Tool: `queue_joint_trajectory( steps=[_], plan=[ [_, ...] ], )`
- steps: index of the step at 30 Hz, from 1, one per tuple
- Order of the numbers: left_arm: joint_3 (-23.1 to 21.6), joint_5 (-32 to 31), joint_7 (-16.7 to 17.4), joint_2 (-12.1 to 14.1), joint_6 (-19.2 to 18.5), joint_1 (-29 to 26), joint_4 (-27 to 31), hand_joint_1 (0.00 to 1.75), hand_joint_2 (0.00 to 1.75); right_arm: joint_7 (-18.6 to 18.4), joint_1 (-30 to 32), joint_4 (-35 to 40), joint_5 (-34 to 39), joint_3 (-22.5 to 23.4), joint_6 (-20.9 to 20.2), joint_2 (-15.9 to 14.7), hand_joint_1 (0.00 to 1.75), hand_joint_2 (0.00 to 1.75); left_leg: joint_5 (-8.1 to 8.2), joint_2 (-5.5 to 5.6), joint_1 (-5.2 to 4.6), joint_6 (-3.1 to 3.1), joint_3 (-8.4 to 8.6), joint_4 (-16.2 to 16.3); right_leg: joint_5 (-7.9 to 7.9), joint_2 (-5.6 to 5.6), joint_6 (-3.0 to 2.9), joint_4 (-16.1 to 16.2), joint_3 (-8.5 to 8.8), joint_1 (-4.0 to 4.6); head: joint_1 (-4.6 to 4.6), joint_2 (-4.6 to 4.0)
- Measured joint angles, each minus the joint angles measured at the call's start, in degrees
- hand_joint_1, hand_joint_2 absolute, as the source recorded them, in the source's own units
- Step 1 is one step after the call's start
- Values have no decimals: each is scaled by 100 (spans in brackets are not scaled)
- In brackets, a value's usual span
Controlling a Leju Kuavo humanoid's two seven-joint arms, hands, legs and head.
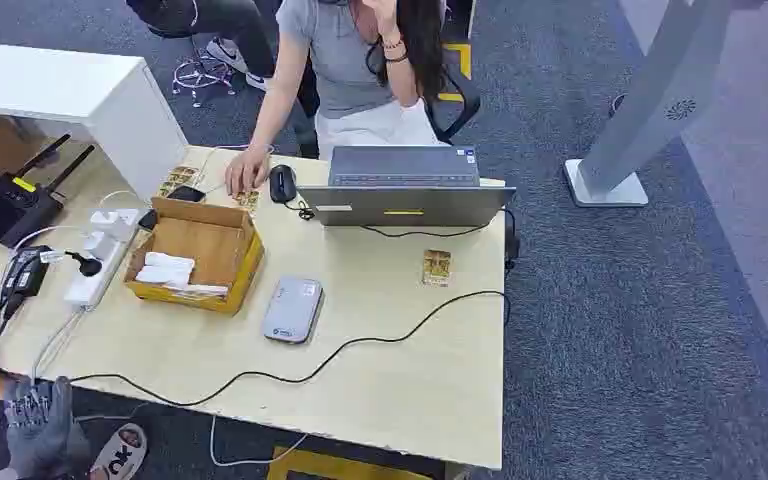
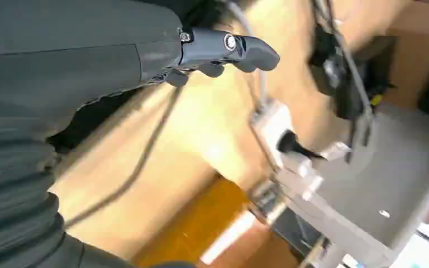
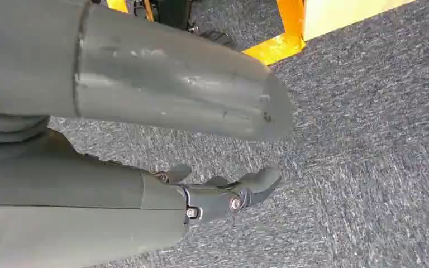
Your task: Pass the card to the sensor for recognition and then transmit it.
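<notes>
One card (image 1: 437, 267) lies on the bench (image 1: 400, 380) near its right edge, which your head view alone shows, while the left hand (image 1: 38, 425) hangs empty by the near-left corner and the right hand (image 3: 223, 195) hangs over carpet, fingers (image 3: 257, 184) loosely apart, empty.

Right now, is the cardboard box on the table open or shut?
Open. The cardboard box has its flaps raised, and white items lie inside it in the head view.

The robot's grey left hand (image 1: 42, 428) is cut off by the head view's bottom edge; the small gold card's (image 1: 437, 267) print is too small to read.
</notes>
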State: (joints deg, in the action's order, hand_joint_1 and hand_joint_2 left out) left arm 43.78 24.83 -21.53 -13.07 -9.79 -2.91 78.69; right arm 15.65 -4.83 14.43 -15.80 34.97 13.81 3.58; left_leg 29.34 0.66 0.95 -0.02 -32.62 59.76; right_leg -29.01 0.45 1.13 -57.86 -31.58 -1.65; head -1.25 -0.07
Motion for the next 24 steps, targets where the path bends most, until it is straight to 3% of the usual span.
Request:
queue_joint_trajectory(
  steps=[4, 8, 16, 24],
  plan=[
    [-244, 70, -24, 7, 205, 6, 456, 0, 175, 0, -26, -11, -76, 44, 7, 4, 0, 0, 0, 0, -1, 0, 5, 0, 0, -1, 0, 0, 3, -1, 0, 0],
    [-593, -173, -208, 208, 490, 113, 694, 0, 175, -24, -70, -22, -173, 44, 4, 17, 0, 0, -8, 2, 4, 2, 36, 2, 7, -4, -4, 0, -9, 4, 0, 0],
    [-1324, -1140, -334, 634, 1202, 889, 607, 0, 175, -140, -221, -33, -354, 31, -20, 63, 0, 0, -14, -2, 5, 0, 44, 3, 16, 3, -1, -2, -2, 5, 0, 0],
    [-2064, -2189, -186, 868, 1766, 1690, 117, 0, 175, -230, -319, -39, -520, -7, -37, 120, 0, 0, -17, -2, 3, 1, 43, 4, 18, 5, 1, -2, -3, 3, 0, 0]
  ],
)
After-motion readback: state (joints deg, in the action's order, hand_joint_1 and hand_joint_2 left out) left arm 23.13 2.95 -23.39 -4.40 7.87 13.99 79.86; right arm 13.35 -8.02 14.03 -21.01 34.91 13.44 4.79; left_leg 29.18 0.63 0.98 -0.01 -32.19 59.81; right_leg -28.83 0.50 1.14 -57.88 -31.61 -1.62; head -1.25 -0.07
